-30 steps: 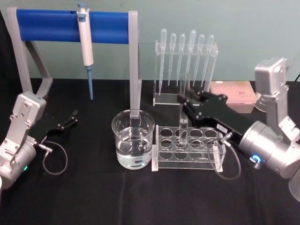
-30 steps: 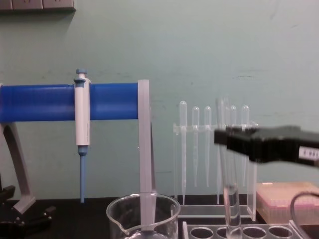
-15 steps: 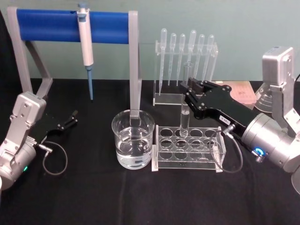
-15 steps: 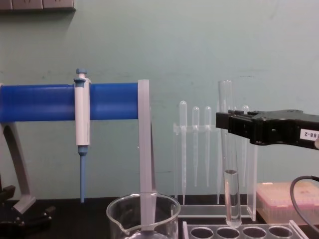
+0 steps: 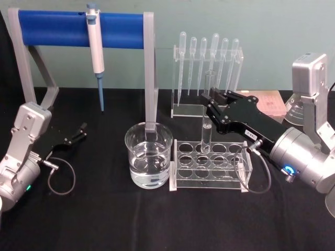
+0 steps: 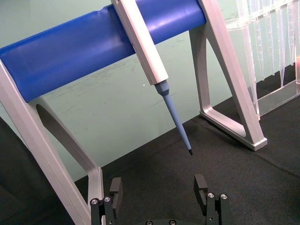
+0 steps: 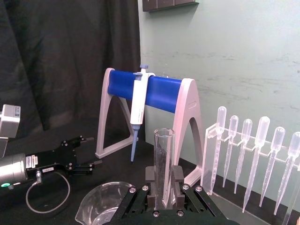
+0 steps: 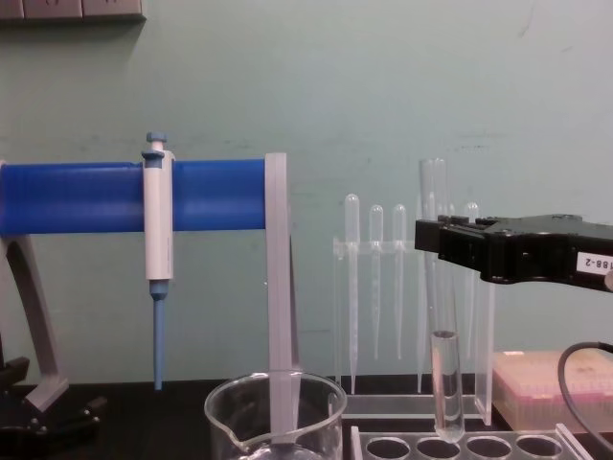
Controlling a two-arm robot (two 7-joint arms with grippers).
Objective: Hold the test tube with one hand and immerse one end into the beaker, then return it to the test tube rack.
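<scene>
Just above the rack point(image 5: 209, 182), right gripper point(image 5: 210, 99) clamps the test tube point(image 5: 206, 133), lift-out looks done; next you carry it over the beaker point(image 5: 131, 151) and dip.

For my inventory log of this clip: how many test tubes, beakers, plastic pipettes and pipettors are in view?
test tube: 1
beaker: 1
plastic pipettes: 6
pipettor: 1
Total: 9

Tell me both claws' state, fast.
Left claw: open, empty.
Right claw: shut on the test tube.
</scene>
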